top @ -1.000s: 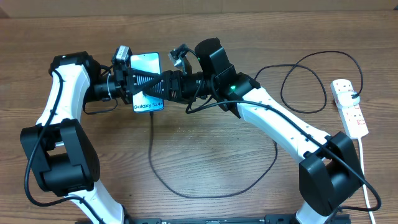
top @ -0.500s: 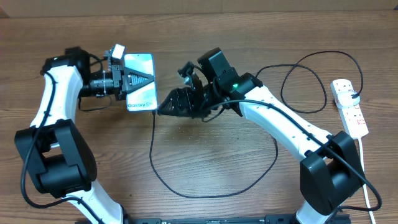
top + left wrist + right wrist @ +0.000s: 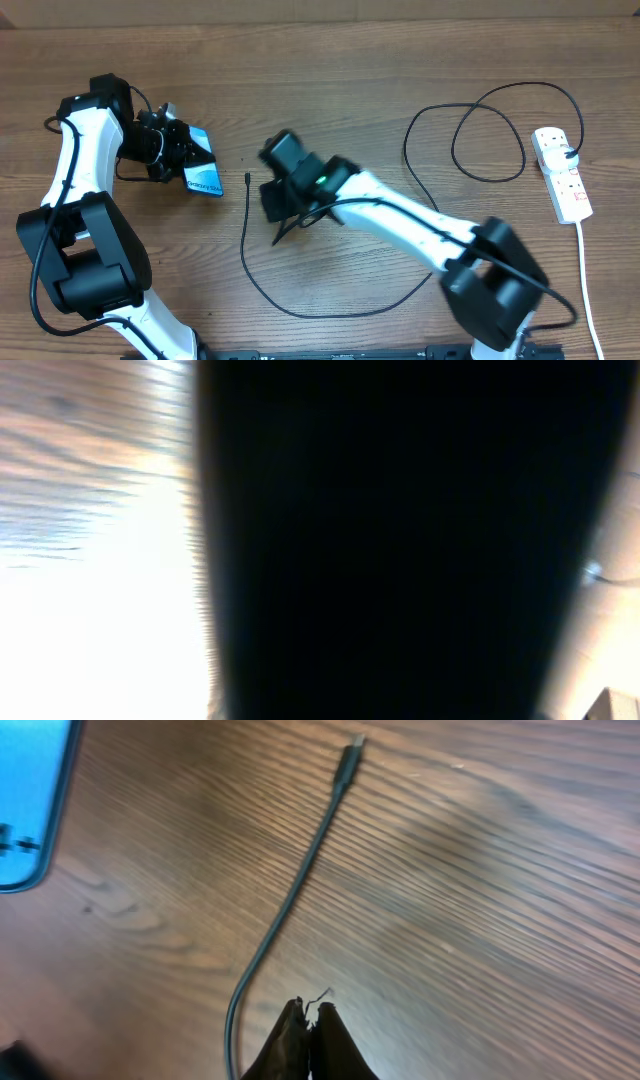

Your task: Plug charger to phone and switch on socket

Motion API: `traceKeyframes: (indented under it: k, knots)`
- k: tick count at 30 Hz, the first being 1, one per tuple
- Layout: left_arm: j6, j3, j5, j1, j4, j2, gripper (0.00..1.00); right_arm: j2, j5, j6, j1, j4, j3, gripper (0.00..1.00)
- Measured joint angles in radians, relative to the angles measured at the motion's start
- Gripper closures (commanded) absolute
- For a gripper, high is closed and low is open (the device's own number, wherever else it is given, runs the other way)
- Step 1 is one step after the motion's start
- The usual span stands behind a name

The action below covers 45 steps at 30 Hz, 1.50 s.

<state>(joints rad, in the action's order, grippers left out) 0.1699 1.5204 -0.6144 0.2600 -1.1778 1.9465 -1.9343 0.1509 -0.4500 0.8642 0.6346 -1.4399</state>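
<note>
My left gripper (image 3: 193, 160) is shut on the phone (image 3: 205, 178), holding it tilted with its blue screen and white "Galaxy" band facing right. A black surface fills the left wrist view and hides the fingers. The charger (image 3: 244, 235) lies loose on the table, its connector tip (image 3: 247, 181) a short way right of the phone and apart from it. My right gripper (image 3: 282, 234) points down at the table beside the cable, blurred. In the right wrist view it (image 3: 310, 1012) is shut on nothing, with the charger (image 3: 300, 880) just to its left. The socket (image 3: 562, 175) lies far right.
The black cable loops across the table's front (image 3: 300, 314) and coils at the back right (image 3: 490, 140) before reaching the power strip. A white lead (image 3: 590, 290) runs from the strip toward the front edge. A corner of the phone (image 3: 30, 800) shows top left in the right wrist view.
The left gripper has carried the phone left and tilted it. The right gripper has drawn back from the phone, swung down and shut. The connector tip now lies on the table.
</note>
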Motion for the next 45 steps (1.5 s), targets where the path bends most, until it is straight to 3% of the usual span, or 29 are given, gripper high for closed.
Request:
traceKeyframes:
  k: [1,2,4,8,13,16,23,29,33,38,43,45]
  knots:
    - [0.008,0.0,0.024,0.0,0.0,0.0,0.96,-0.02,-0.018,-0.003,0.017,-0.021,0.0,0.56]
    - [0.015,0.0,0.05,0.002,0.0,0.0,0.96,-0.044,-0.038,-0.013,0.036,-0.044,0.0,0.47]
    - [0.023,0.0,0.083,0.005,0.0,0.0,0.96,-0.085,-0.074,-0.019,0.067,-0.079,0.0,0.41]
    - [0.034,0.0,0.126,0.011,-0.001,0.0,0.96,-0.164,-0.145,-0.037,0.123,-0.158,0.0,0.35]
    - [0.038,0.0,0.144,0.016,-0.002,0.0,0.96,-0.197,-0.214,-0.072,0.142,-0.151,-0.008,0.37]
    - [0.038,0.0,0.148,0.017,-0.002,0.0,0.96,-0.197,-0.253,-0.093,0.125,-0.034,-0.034,0.36]
    - [0.038,0.0,0.152,0.017,-0.002,0.0,0.96,-0.206,-0.296,-0.108,-0.041,0.483,-0.14,0.3]
    - [0.038,0.0,0.152,0.017,-0.002,0.0,0.96,-0.208,-0.27,-0.087,-0.21,0.586,-0.154,0.25]
    - [0.038,0.0,0.152,0.017,0.0,0.0,0.96,-0.208,-0.086,-0.045,-0.285,0.51,-0.154,0.38]
    - [0.038,0.0,0.153,0.017,0.011,0.0,0.96,-0.209,0.123,-0.012,-0.256,0.305,-0.156,0.76]
    - [0.038,0.0,0.154,0.017,0.013,0.0,0.96,-0.211,0.228,-0.028,-0.143,0.047,-0.157,0.94]
    - [0.038,0.0,0.156,0.017,0.012,0.0,0.96,-0.211,0.229,-0.056,-0.097,-0.016,-0.158,0.95]
